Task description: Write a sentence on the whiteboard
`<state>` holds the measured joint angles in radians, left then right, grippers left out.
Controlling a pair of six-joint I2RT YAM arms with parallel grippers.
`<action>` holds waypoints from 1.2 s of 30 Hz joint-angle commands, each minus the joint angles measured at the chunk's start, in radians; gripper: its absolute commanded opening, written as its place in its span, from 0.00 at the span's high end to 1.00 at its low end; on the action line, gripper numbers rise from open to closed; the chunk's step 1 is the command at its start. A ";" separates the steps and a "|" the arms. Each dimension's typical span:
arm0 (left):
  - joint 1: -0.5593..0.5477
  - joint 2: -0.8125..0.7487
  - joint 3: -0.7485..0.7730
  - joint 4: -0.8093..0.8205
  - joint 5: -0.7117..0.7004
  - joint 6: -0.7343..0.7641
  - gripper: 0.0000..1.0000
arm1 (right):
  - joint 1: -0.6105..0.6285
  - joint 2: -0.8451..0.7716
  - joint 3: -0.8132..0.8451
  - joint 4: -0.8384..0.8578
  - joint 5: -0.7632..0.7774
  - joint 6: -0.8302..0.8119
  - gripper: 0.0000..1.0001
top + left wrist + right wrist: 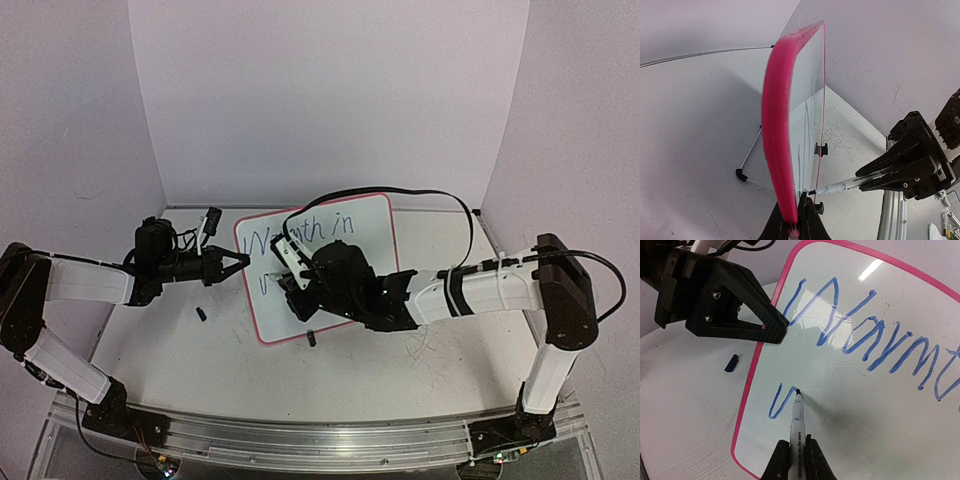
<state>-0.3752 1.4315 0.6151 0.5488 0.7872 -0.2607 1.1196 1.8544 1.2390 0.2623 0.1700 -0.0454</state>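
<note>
The whiteboard point(345, 230) with its pink frame stands tilted at the table's middle; it also shows in the right wrist view point(875, 405) and edge-on in the left wrist view point(777, 125). Blue script point(865, 335) fills its top line, and a short V-shaped stroke point(777, 402) starts the second line. My left gripper point(240, 262) is shut on the board's left edge point(792, 220). My right gripper point(796, 460) is shut on a white marker point(797, 420) whose tip touches the board at the end of that stroke. In the top view the right gripper point(292, 285) covers the lower board.
A dark blue marker cap point(731, 363) lies on the table left of the board point(201, 313). The wire stand with black feet point(741, 174) shows behind the board. A black cable arcs over the right arm point(440, 200). Grey scribbles point(867, 150) mark the tabletop.
</note>
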 commanded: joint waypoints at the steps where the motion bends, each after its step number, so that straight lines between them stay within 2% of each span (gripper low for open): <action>1: -0.002 -0.006 0.016 -0.032 -0.067 0.083 1.00 | -0.018 -0.045 -0.020 -0.001 0.021 0.021 1.00; 36: -0.002 -0.017 0.008 -0.032 -0.069 0.084 1.00 | 0.035 -0.019 -0.079 -0.047 -0.055 0.090 1.00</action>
<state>-0.3755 1.4308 0.6151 0.5491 0.7914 -0.2600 1.1431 1.8454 1.1716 0.2146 0.1282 0.0184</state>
